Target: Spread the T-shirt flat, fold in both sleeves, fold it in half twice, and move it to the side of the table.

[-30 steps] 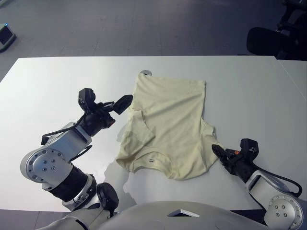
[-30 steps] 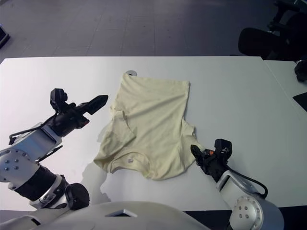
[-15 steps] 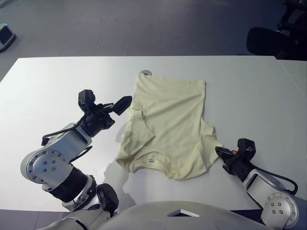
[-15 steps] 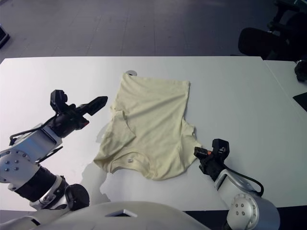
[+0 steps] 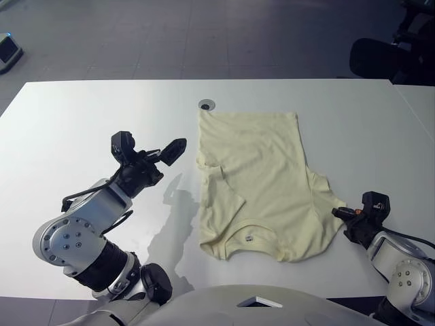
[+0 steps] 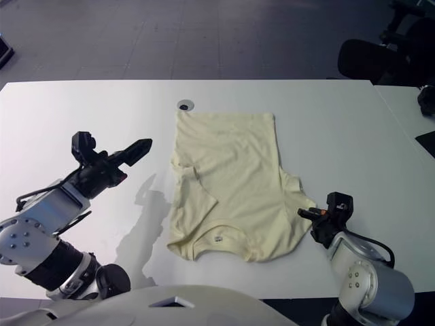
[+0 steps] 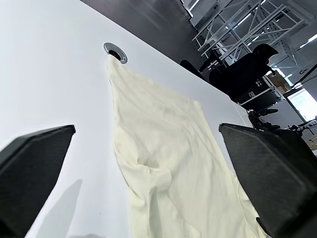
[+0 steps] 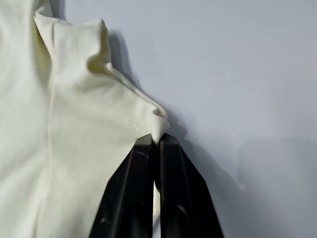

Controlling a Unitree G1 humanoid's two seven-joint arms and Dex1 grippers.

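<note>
T-shirt [image 5: 262, 176], pale yellow, lies a little right of the middle of the white table [image 5: 81, 115], with its hem at 12 o'clock and its collar at 6 o'clock, toward you. Taking the shirt as the dial, the right sleeve [image 5: 325, 197] is drawn out toward 4 o'clock. The left sleeve [image 5: 221, 187] lies folded over the chest at about 8 o'clock, and it reads more as a made fold than a stray crease. By that, I judge you are in the sleeve-folding step: the body is mostly flat, but the right sleeve fold, the two halvings and the move to the table's side are all left to do. At 4 o'clock the right gripper [image 8: 154, 141] has its jaws closed tight, pinching the tip of the right sleeve. At 9 o'clock, well apart from the cloth, the left gripper [image 5: 166, 152] hovers with its jaws spread wide and nothing between them. At 11 o'clock a round grommet [image 5: 206, 104] is set in the tabletop just beside the hem corner. Count: one shirt, two sleeves, two grippers, one grommet, one table.
</note>
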